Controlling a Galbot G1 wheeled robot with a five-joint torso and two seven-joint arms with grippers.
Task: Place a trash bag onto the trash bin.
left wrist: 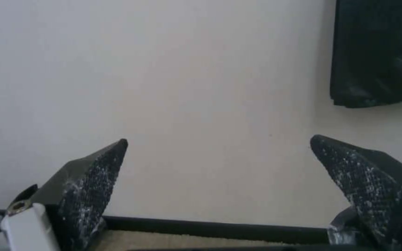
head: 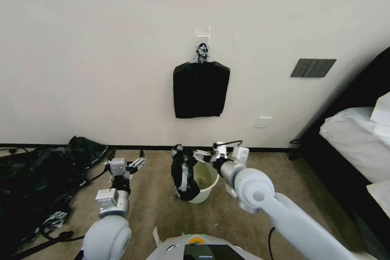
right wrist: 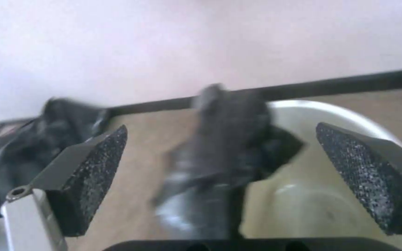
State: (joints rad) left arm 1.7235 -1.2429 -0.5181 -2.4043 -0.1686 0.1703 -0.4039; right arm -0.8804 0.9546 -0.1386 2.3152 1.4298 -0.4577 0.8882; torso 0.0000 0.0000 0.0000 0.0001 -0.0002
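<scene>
Your thin, glossy black plastic trash bag [head: 183, 172] hangs crumpled over the 9 o'clock rim of the small round cream-white plastic trash bin [head: 205, 189] on the carpet, with your right gripper [head: 202, 155] spread apart at the bag's top and your left gripper [head: 137, 164] spread wide, empty, at 9 o'clock.

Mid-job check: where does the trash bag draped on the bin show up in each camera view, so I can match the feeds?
Head view: trash bag hangs over the left rim of the trash bin, just ahead of the right gripper.
Left wrist view: a bit of it at the lower right, by the right finger; the black sheet above is the bundle hanging on the wall.
Right wrist view: trash bag between the open fingers, over the bin's rim.
Shared landmark: black baseboard.
</scene>
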